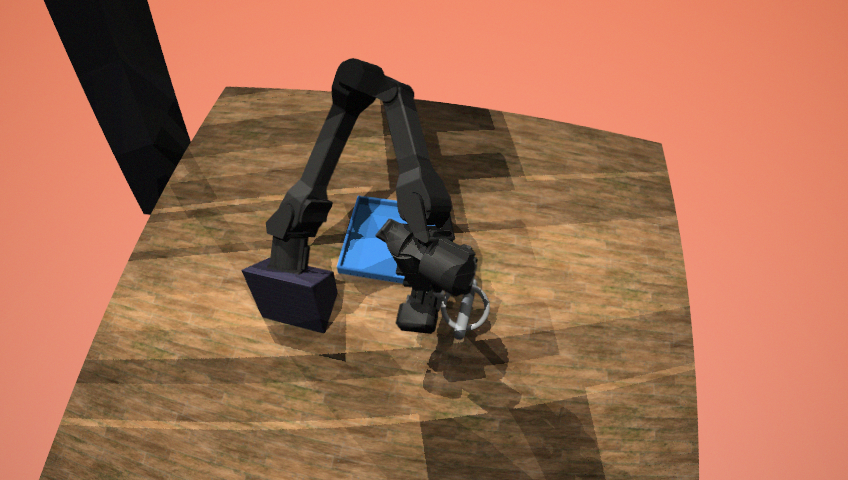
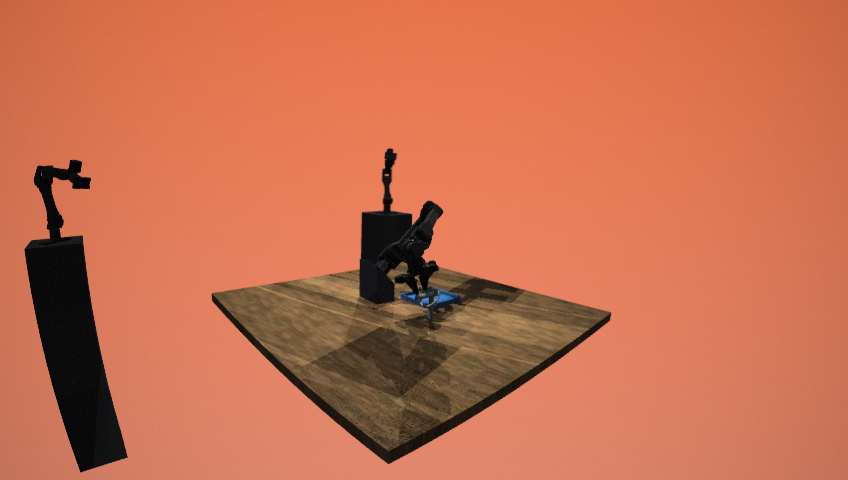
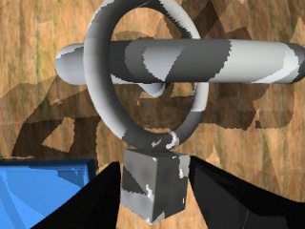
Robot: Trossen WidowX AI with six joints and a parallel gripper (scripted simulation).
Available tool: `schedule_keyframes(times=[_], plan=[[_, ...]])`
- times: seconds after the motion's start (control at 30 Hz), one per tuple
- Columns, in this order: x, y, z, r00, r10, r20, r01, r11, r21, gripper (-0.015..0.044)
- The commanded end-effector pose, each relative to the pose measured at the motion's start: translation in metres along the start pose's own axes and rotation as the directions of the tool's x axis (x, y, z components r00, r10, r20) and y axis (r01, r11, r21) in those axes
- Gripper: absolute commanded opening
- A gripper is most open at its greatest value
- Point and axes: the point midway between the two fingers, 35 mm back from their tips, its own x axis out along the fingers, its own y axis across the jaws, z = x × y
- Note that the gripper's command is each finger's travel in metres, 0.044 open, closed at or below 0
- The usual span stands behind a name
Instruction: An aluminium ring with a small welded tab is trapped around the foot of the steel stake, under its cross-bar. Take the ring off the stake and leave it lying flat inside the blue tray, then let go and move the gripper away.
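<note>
Around the cross-bar [image 1: 461,321] [image 2: 426,294] [image 3: 200,61], near one end, is the ring [image 1: 487,309] [image 2: 439,299] [image 3: 96,72]; the jaws are pinching its tab [image 3: 154,186]. Gripping is done; freeing it, laying it in the tray [image 1: 368,275] [image 2: 409,300] [image 3: 48,164] and release remain.

the pincer [image 3: 154,166] is closed on the ring's blocky tab [image 3: 153,186]. the ring [image 3: 97,72] surrounds part of the cross-bar [image 3: 257,61], its left side passing over the bar, its right side beneath. a corner of the blue tray [image 3: 43,191] shows at lower left on the wooden tabletop [image 3: 281,138].
</note>
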Motion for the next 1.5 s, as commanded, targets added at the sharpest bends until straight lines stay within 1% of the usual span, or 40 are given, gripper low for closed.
schedule_keyframes(times=[0.0,0.57,1.03,1.47], plan=[[0.0,-0.004,0.001,1.0,0.026,0.002,-0.026,1.0,0.005,0.0],[-0.001,-0.023,0.0,0.99,0.143,0.01,-0.143,0.989,0.034,0.0],[0.001,-0.035,-0.001,0.977,0.212,0.038,-0.214,0.976,0.047,0.0],[-0.006,-0.042,0.0,0.975,0.217,0.038,-0.219,0.975,0.048,0.0]])
